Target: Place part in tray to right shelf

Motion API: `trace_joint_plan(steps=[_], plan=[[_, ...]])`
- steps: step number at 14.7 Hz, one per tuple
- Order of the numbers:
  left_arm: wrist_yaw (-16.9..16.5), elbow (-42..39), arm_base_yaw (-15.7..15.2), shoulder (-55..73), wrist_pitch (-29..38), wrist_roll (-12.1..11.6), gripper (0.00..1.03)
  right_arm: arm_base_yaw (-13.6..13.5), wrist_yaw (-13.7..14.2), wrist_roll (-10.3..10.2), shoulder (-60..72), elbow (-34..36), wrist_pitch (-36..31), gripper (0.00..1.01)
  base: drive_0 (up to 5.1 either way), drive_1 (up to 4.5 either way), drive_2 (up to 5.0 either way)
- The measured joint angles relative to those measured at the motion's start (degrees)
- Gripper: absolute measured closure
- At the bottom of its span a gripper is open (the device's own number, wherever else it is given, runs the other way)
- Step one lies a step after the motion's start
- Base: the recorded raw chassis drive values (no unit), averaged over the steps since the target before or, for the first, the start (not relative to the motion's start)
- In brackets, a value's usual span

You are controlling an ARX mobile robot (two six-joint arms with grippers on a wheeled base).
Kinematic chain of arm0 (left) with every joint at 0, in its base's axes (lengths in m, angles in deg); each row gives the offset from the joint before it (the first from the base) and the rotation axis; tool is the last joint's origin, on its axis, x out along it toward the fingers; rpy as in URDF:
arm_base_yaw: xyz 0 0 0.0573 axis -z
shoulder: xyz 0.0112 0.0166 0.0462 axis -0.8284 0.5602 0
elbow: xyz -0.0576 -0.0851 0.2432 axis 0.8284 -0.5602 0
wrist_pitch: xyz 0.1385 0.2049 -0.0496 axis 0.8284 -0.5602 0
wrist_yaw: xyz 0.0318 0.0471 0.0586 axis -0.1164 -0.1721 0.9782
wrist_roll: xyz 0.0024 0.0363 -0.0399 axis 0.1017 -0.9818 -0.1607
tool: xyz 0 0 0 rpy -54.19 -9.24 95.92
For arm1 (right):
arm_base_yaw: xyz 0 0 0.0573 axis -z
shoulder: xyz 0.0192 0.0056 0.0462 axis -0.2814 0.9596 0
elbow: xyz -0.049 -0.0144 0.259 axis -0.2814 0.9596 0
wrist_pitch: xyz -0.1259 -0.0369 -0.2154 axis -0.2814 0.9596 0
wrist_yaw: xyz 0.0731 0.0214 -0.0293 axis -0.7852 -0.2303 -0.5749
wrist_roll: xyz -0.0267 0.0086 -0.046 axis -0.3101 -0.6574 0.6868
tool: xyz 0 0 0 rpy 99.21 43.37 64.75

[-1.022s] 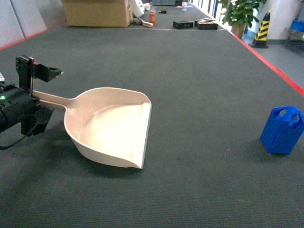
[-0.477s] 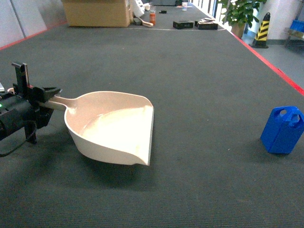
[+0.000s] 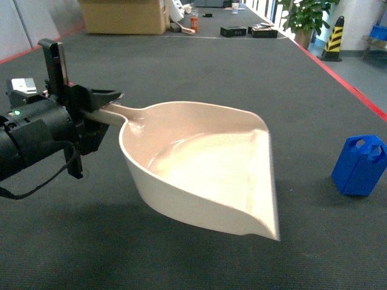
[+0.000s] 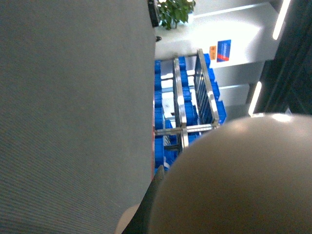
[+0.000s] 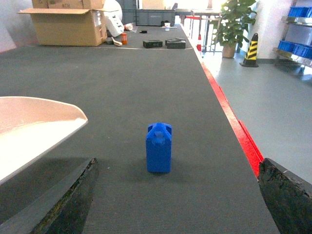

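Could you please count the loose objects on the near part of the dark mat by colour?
Blue: 1, the small block
Cream: 1, the dustpan, held up by its handle in the left end effector
Total: 2

The tray [image 4: 234, 180] fills the lower right, the steel right shelf [image 4: 192, 105] beyond the dark mat [image 4: 73, 107].

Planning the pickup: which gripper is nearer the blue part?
Right. The right gripper faces the blue part with open fingers; the left gripper holds the tray's handle across the table.
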Motion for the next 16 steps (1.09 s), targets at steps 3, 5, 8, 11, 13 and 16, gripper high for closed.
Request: trace_joint_plan(steps=[3,5,8,11,13,16], plan=[[-1.27,-0.02,3.15,-0.5,-0.15,-0.09,0.9,0.0,0.0,0.0,0.0,0.0,0.0,0.03,0.0,0.0,0.0],[-1.16,-0.02,2.84,-0.59,-0.13,-0.11,0.9,-0.02,0.15,0.0,0.07,-0.02,0.28,0.03,0.0,0.0,0.0],[-1.01,-0.04,2.75,-0.7,0.0,-0.11,0.9,0.59,6.97,-0.48,27.21,-8.24,-4.35,0.03,0.0,0.0,0.0],[-1.01,-0.07,2.75,-0.7,-0.09,-0.13,0.9,0.68,5.97,-0.9,60.22,-21.9,-20.2,0.03,0.0,0.0,0.0],[-0.96,-0.07,2.73,-0.7,-0.11,-0.11,0.9,0.35,5.73,-1.42,74.27,-30.23,-17.81,0.03,0.0,0.0,0.0],[-0.98,-0.07,2.75,-0.7,-0.11,-0.11,0.9,-0.39,5.16,-2.01,90.88,-44.35,-13.92,0.03,0.0,0.0,0.0]])
